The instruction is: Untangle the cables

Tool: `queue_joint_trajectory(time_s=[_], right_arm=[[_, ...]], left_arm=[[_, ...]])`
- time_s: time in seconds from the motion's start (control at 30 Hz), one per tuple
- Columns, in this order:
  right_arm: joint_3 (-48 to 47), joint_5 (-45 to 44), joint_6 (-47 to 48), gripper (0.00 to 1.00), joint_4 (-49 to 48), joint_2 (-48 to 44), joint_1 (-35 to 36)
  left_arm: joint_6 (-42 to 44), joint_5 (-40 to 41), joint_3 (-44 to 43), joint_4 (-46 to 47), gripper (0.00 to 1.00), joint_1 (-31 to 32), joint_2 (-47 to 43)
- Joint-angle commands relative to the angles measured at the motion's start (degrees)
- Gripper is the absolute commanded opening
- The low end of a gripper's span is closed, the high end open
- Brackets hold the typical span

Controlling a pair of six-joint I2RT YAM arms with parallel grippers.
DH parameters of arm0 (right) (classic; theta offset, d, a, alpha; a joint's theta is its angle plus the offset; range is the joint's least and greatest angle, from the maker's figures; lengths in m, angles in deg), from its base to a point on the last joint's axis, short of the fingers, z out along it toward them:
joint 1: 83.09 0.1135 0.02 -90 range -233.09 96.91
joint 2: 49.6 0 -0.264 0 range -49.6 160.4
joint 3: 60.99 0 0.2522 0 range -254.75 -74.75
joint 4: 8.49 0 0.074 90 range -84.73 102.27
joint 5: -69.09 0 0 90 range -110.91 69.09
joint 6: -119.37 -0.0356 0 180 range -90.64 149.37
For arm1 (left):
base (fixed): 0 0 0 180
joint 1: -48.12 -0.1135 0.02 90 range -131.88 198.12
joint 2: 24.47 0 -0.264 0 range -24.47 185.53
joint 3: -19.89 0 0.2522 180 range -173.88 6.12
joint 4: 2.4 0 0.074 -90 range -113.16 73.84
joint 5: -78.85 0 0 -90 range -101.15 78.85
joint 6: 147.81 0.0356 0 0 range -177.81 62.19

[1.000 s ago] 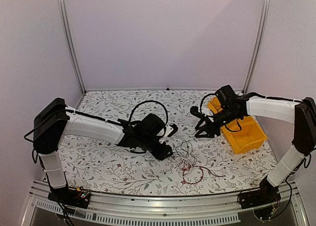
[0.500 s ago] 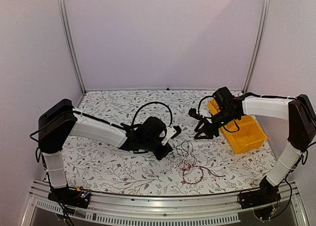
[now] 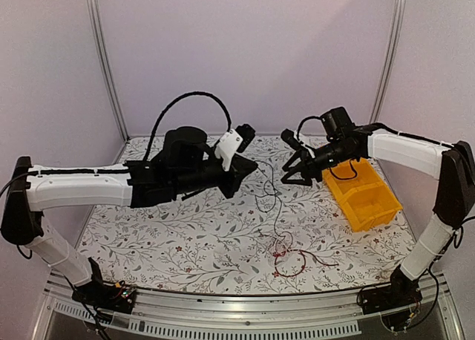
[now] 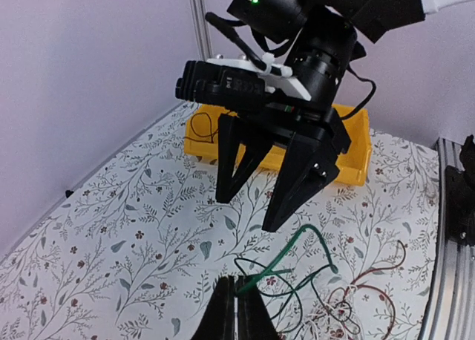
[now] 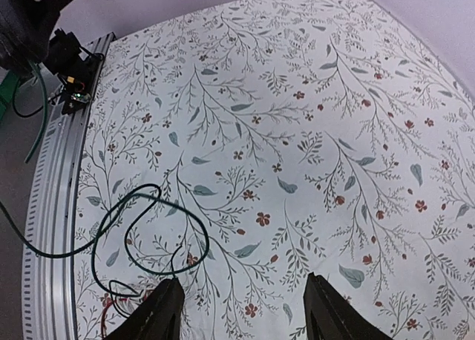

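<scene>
The cables lie as a tangle [image 3: 288,257] of red, white and dark wires on the floral table near its front edge. One dark green cable [image 3: 276,206] rises out of the tangle to my left gripper [image 3: 252,166], which is raised above the table. In the left wrist view this gripper [image 4: 237,310] is shut on the green cable [image 4: 276,267], and the tangle [image 4: 349,310] lies below it. My right gripper [image 3: 295,181] hovers open just right of the lifted cable. Nothing sits between its fingers [image 5: 241,310]; a dark cable loop [image 5: 152,229] lies beneath it.
A yellow bin [image 3: 364,195] stands at the right of the table, behind my right arm, with a dark cable in it [image 4: 204,125]. A metal rail [image 3: 223,314] runs along the front edge. Upright posts [image 3: 104,58] frame the back corners.
My left gripper shut on the green cable and lifted it up and back from the table. My right gripper moved back and up a little and opened wider.
</scene>
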Motion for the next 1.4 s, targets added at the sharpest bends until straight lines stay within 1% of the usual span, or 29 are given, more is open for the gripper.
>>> queue_joint_trajectory(time_s=[0.0,0.07,0.13,0.23,0.3,0.4,0.43,0.47,0.57,0.7,0.8,0.83,0.9,0.93,1.0,1.03,1.07,1.1,1.17,1.2,1.23,1.3,1.37], right_arm=[[-8.7,8.7,-4.2,0.60,-0.6,-2.6,0.3],[-11.9,10.6,-5.0,0.61,-0.3,-2.2,0.5],[-14.6,9.9,-6.1,0.61,0.0,-2.0,0.8],[-20.0,9.6,-6.3,0.61,3.8,-0.9,0.8],[-20.8,11.9,-5.1,0.61,5.7,-1.3,0.8],[-17.9,16.6,-4.2,0.61,5.1,-3.8,0.9],[-17.5,18.9,-3.5,0.61,6.3,-4.9,0.8],[-17.2,20.7,-2.4,0.62,7.7,-5.3,0.9],[-15.4,24.3,0.6,0.63,10.1,-5.7,1.2],[-12.3,26.1,1.3,0.64,8.9,-6.2,2.2],[-11.3,24.9,1.6,0.64,8.1,-5.7,3.6],[-11.1,24.6,1.6,0.62,7.6,-5.4,4.1],[-10.6,23.2,0.3,0.50,5.6,-5.3,4.5],[-10.5,22.8,-0.5,0.40,5.0,-5.2,4.5],[-10.3,21.8,-1.8,0.12,4.2,-5.1,4.5],[-10.2,21.4,-2.3,0.00,3.7,-5.2,4.5],[-10.2,21.3,-3.0,0.00,3.6,-5.4,4.5],[-10.3,21.5,-3.3,0.00,3.5,-5.4,4.5],[-10.4,22.0,-3.9,0.00,3.3,-6.1,4.5],[-10.4,22.1,-4.2,0.00,3.2,-6.3,4.5],[-10.3,22.1,-4.4,0.00,3.1,-6.6,4.5],[-10.1,21.7,-4.5,0.00,3.0,-6.7,4.5],[-9.8,21.2,-4.4,0.00,2.8,-6.8,4.5]], left_arm=[[1.7,2.6,-5.6,-1.1,0.00,0.1,-1.9],[2.0,2.4,-8.3,-2.5,0.00,0.1,-1.5],[2.2,2.7,-10.9,-3.9,0.00,0.1,-1.0],[2.6,3.3,-13.5,-5.2,0.00,0.1,-0.8],[2.9,4.2,-15.0,-6.1,0.00,0.1,-0.4],[3.3,5.2,-16.7,-7.0,0.00,0.0,0.9],[3.5,5.5,-17.2,-7.0,0.00,0.0,1.6],[3.6,5.9,-17.5,-8.9,0.00,0.1,2.2],[3.4,6.5,-18.2,-9.0,0.00,0.0,3.4],[2.6,6.2,-18.4,-8.1,0.00,0.0,4.5],[2.0,6.3,-18.5,-8.1,0.00,-0.1,5.1],[1.8,6.3,-18.6,-8.1,0.00,0.0,5.2],[1.5,6.2,-18.6,-8.1,0.00,0.0,5.4],[1.3,6.0,-18.5,-7.1,0.00,-0.1,5.4],[1.2,6.4,-18.3,-5.8,0.00,-0.1,5.6],[1.1,6.7,-18.1,-5.5,0.00,-0.1,5.7],[1.1,7.0,-17.8,-5.2,0.00,-0.1,5.8],[1.1,7.3,-17.4,-4.9,0.05,-0.2,5.9],[1.1,7.2,-15.4,-3.5,0.30,-0.2,5.8],[0.5,7.0,-13.6,-2.4,0.40,-0.1,5.6],[-0.3,7.2,-11.5,-0.9,0.46,-0.1,5.1],[-1.8,6.5,-6.6,2.2,0.52,0.1,4.2],[-2.7,5.5,-2.8,5.4,0.54,0.2,3.2]])
